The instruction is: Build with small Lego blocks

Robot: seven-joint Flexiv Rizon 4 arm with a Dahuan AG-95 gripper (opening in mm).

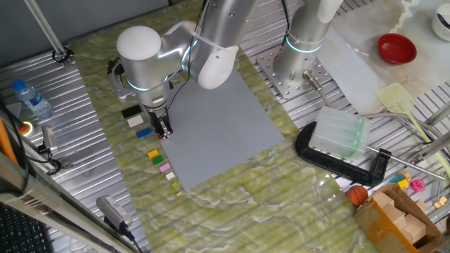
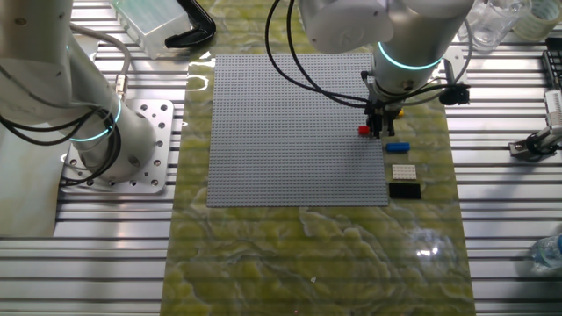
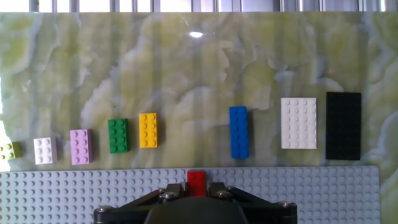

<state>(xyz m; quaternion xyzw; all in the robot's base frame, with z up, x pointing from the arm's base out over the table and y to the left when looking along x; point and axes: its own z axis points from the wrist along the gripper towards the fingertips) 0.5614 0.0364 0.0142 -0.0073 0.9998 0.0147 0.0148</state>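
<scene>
In the hand view a row of bricks lies on the marbled desk (image 3: pixel 186 74), left to right: a pale green brick (image 3: pixel 9 150) at the left edge; a white brick (image 3: pixel 45 150); a pink brick (image 3: pixel 81 147); a green brick (image 3: pixel 118 135); a yellow brick (image 3: pixel 148 130); a blue brick (image 3: pixel 239 131); a cream plate (image 3: pixel 298 122); a black plate (image 3: pixel 343 126); below them, at bottom centre, the claw (image 3: pixel 197 191) is clamped on the red brick (image 3: pixel 197 182) over the grey baseplate (image 3: pixel 74 193), near its edge.
</scene>
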